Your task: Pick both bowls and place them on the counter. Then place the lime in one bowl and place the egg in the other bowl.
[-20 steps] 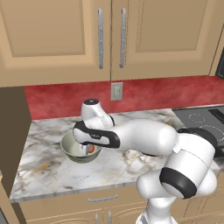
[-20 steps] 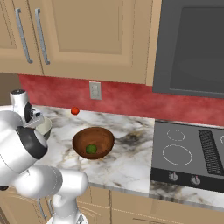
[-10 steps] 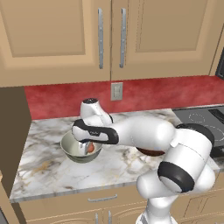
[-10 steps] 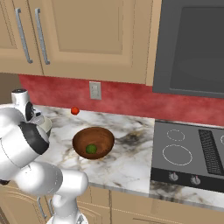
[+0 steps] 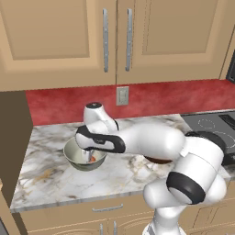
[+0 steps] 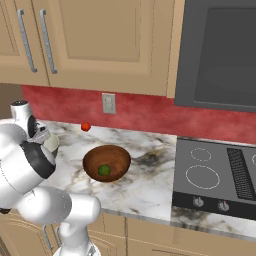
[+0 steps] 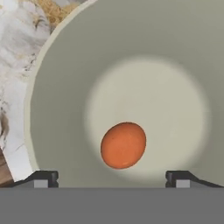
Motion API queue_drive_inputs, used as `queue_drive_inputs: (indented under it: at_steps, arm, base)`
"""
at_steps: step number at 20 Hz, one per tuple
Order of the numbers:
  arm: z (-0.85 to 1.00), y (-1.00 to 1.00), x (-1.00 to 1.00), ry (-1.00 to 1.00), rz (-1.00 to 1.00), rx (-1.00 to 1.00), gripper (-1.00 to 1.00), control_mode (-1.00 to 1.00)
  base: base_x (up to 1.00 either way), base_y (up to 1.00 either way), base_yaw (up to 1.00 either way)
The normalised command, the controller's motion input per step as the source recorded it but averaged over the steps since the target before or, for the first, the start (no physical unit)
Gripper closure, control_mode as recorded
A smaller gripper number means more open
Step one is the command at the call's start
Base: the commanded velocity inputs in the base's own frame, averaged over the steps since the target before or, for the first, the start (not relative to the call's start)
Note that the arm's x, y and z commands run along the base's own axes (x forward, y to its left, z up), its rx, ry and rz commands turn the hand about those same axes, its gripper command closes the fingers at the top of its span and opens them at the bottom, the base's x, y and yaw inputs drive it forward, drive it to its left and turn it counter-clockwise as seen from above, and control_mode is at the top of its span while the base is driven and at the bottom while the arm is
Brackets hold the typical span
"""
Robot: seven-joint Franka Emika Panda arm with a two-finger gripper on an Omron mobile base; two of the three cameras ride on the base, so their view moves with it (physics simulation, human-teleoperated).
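Observation:
The pale grey-green bowl (image 5: 72, 153) stands on the left part of the marbled counter (image 5: 43, 176). My gripper (image 5: 88, 154) reaches down into it. In the hand view the orange-brown egg (image 7: 123, 145) lies free on the bottom of this bowl (image 7: 153, 52), and my gripper (image 7: 111, 179) is open, its fingertips (image 7: 41, 178) far apart on either side of the egg. The egg (image 5: 93, 159) also peeks out beside the fingers. Further right, the dark wood bowl (image 6: 106, 161) sits on the counter (image 6: 145, 185) with the green lime (image 6: 104, 170) inside it.
A small red ball (image 6: 86, 127) rests near the red backsplash behind the wood bowl. A black cooktop (image 6: 215, 175) takes up the counter's right end. Wall cabinets (image 5: 114, 36) hang overhead. A dark side panel (image 5: 11, 137) bounds the counter on the left.
My fingers have spread wide apart inside the pale bowl, and the egg now lies loose on its bottom. The arm's elbow has shifted slightly.

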Motion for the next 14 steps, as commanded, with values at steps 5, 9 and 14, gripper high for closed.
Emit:
queue_drive_inputs:
  at_steps: [5,9,14]
  arm:
    - [0.43,0.00,-0.19,-0.17,-0.01,0.00,-1.00,-1.00]
    - [0.56,0.00,-0.23,-0.15,-0.02,0.00,-1.00,-1.00]
    - [0.55,0.00,-0.24,-0.14,-0.04,0.00,-1.00,-1.00]
  base:
    - [0.00,0.00,0.00]
    - [0.00,0.00,0.00]
    - [0.00,0.00,0.00]
